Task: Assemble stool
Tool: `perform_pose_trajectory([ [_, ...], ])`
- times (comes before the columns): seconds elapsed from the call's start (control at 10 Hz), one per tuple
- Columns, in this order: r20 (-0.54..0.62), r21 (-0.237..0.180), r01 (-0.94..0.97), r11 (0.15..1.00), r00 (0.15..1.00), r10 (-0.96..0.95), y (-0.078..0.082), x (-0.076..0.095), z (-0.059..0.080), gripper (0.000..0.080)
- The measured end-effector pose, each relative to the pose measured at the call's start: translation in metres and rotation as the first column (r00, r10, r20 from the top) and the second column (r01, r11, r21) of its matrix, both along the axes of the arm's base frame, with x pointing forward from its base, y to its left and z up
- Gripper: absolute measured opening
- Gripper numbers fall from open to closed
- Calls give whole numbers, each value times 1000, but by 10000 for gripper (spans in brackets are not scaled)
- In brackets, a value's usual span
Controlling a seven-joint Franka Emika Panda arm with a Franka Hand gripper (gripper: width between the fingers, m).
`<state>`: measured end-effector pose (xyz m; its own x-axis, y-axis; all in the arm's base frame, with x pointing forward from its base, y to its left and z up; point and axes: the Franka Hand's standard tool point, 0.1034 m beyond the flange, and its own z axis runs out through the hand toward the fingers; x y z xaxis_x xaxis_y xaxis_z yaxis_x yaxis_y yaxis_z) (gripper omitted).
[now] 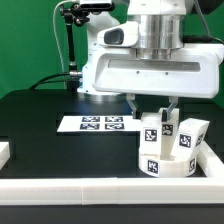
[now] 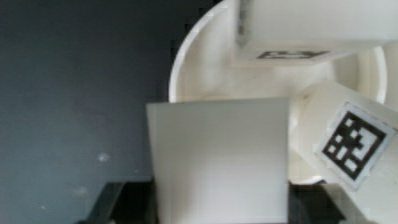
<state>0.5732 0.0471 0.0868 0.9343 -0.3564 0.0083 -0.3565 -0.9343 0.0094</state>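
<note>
The round white stool seat (image 1: pixel 165 162) lies flat at the exterior view's right, tags on its rim. Three white block legs stand on it: one (image 1: pixel 157 127) between my fingers, the others beside it. My gripper (image 1: pixel 152 106) reaches down from above and is shut on one leg. In the wrist view this leg (image 2: pixel 217 140) fills the middle, with dark fingers (image 2: pixel 128 203) against both sides. The seat (image 2: pixel 214 40) curves behind it, and the other legs show their tags beside it.
The marker board (image 1: pixel 95 123) lies on the black table left of the seat. White border rails run along the front (image 1: pixel 90 190), the right (image 1: pixel 214 160) and the left (image 1: pixel 5 152). A black stand (image 1: pixel 70 45) rises at the back.
</note>
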Motion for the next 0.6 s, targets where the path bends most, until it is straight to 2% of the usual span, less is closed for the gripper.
perform_pose_trajectory([
  [0.3,2,4,191,982,982,-191,1,0,0,336],
  [0.6,-11,50,482,875,876,-483,-1,0,-1,336],
])
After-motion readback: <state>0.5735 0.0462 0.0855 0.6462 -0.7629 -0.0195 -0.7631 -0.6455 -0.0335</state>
